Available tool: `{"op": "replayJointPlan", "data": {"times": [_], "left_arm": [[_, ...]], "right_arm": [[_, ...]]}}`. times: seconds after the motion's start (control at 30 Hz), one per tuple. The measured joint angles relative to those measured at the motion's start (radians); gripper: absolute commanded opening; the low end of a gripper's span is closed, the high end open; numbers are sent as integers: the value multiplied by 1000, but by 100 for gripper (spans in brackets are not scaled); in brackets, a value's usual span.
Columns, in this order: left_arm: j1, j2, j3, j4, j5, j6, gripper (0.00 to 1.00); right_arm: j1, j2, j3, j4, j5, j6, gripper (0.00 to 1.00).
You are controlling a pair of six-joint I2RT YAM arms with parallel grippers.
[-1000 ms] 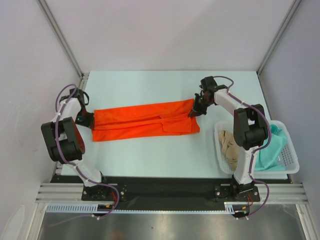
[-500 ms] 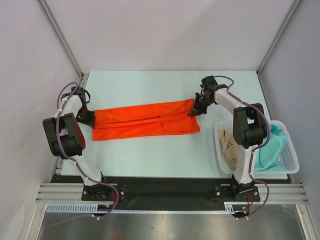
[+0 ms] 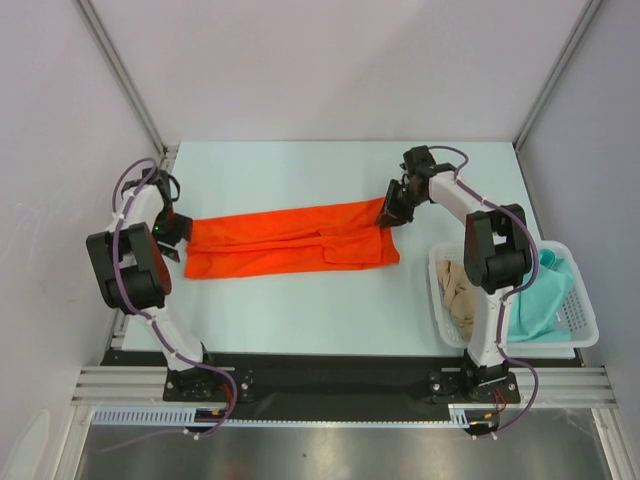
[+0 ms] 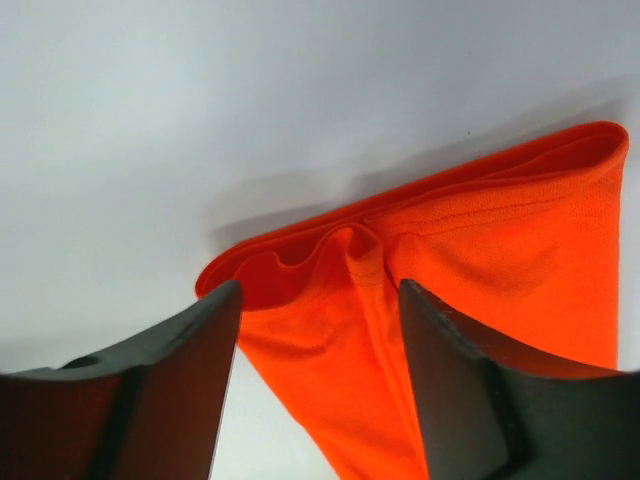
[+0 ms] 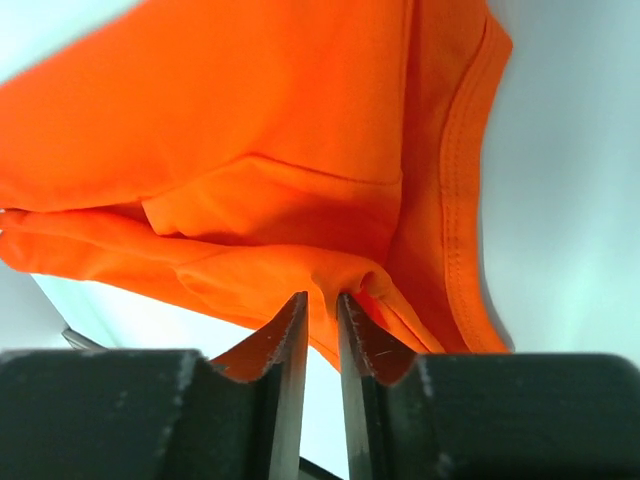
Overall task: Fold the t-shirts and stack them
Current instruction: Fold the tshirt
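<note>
Orange-red t-shirt [image 3: 290, 240] lies folded into a long band across the middle of the table [image 3: 300, 320], running from the left arm to the right arm in the overhead view. It's soft, light cloth and it will sag and slide on itself, so corners and hemmed edges look like the best places to pinch, with both ends lifted together. The left gripper [image 4: 318, 290] sits at the band's left end with its jaws standing wide. A rumpled fold of the corner lies between them, touching neither finger as far as I can see. The right gripper [image 5: 321, 297] is at the upper right corner with its jaws only a slit apart and a small ridge of cloth at the tips. I can't tell whether it is clamped or loose. The teal t-shirt [image 3: 545, 300] and beige t-shirt [image 3: 462, 290] wait in the white mesh basket [image 3: 585, 335] at the right.
</note>
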Motion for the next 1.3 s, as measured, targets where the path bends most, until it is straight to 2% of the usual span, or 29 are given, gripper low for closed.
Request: {"op": "replayJointPlan", "data": {"times": [0.07, 0.13, 0.3, 0.37, 0.4, 0.43, 0.47, 0.53, 0.63, 0.8, 1.3], "left_arm": [[0, 0, 23, -15, -16, 9, 74], [-3, -1, 50, -28, -44, 27, 80], [-64, -34, 93, -34, -121, 112, 75], [-108, -70, 76, -10, -119, 159, 68], [-134, -101, 48, 17, -102, 186, 59], [-156, -138, 6, 51, -79, 213, 55], [-177, -183, -51, 100, -43, 244, 46], [-197, -252, -153, 168, 56, 291, 38], [-195, -271, -244, 233, 180, 356, 36], [-193, -182, -262, 277, 283, 432, 34], [-156, -39, -246, 273, 343, 503, 32]], "right_arm": [[-2, 3, 20, -9, 6, -2, 31], [-3, 6, 48, -27, 23, -10, 37], [-5, 16, 144, -96, 104, -61, 45], [-5, 12, 163, -112, 137, -84, 46], [-3, 8, 162, -117, 151, -94, 46], [0, 3, 159, -124, 159, -101, 46], [3, -7, 145, -121, 167, -107, 46], [13, -41, 97, -119, 172, -113, 46], [44, -98, 18, -114, 166, -113, 44], [107, -127, -51, -98, 154, -109, 37], [98, -106, -74, -60, 172, -124, 39]]}}
